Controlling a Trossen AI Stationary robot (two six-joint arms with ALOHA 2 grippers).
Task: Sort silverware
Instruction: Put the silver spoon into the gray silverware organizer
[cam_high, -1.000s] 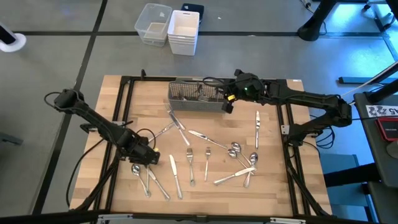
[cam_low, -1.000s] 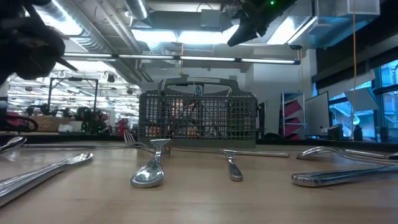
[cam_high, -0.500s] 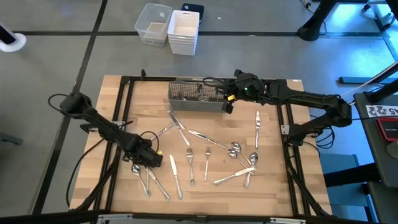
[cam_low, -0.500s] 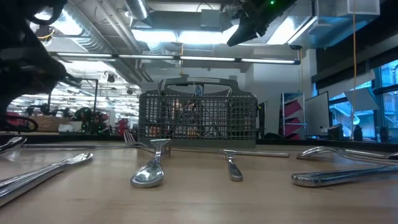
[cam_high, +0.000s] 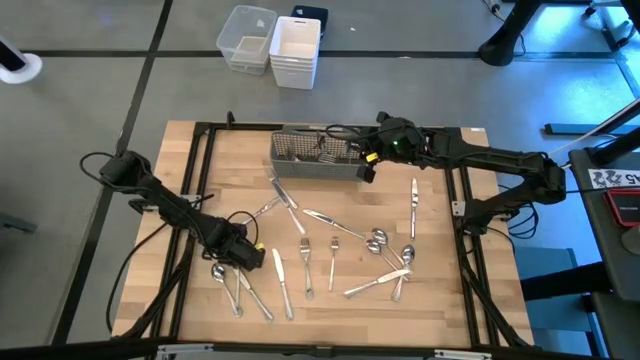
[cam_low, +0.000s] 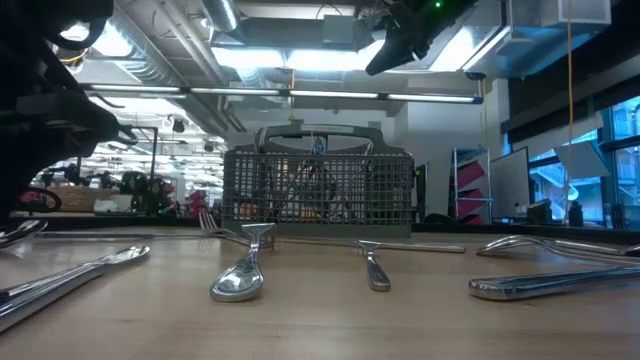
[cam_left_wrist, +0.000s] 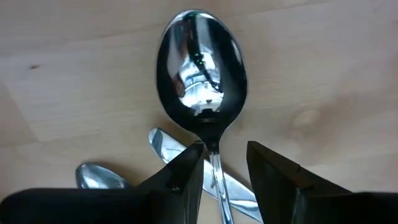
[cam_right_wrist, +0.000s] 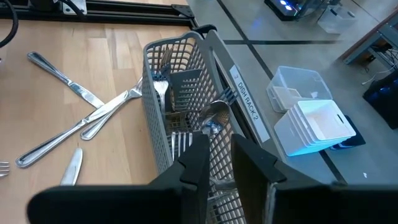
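Observation:
Silverware lies scattered on the wooden table (cam_high: 440, 300): knives (cam_high: 283, 283), forks (cam_high: 306, 262) and spoons (cam_high: 378, 238). More pieces stand in the grey wire-mesh caddy (cam_high: 316, 153) (cam_right_wrist: 180, 106) at the far edge. My left gripper (cam_high: 236, 256) (cam_left_wrist: 225, 171) is low over the near-left group, open. Its fingers stand on either side of the neck of a spoon (cam_left_wrist: 200, 62) (cam_high: 218, 271) that lies flat, bowl up, across a knife tip (cam_left_wrist: 163, 142). My right gripper (cam_high: 367, 166) (cam_right_wrist: 222, 165) hovers above the caddy's right end, narrowly open and holding nothing.
A clear bin (cam_high: 247, 38) and a white bin (cam_high: 296, 50) sit on the floor beyond the far edge. A black frame (cam_high: 200, 150) borders the table. A knife (cam_high: 413, 205) lies alone on the right. Bare wood shows along the near edge.
My left gripper has moved a little toward the table's right and near edges and come down lower over the near-left spoons. My right gripper and the silverware have stayed put.

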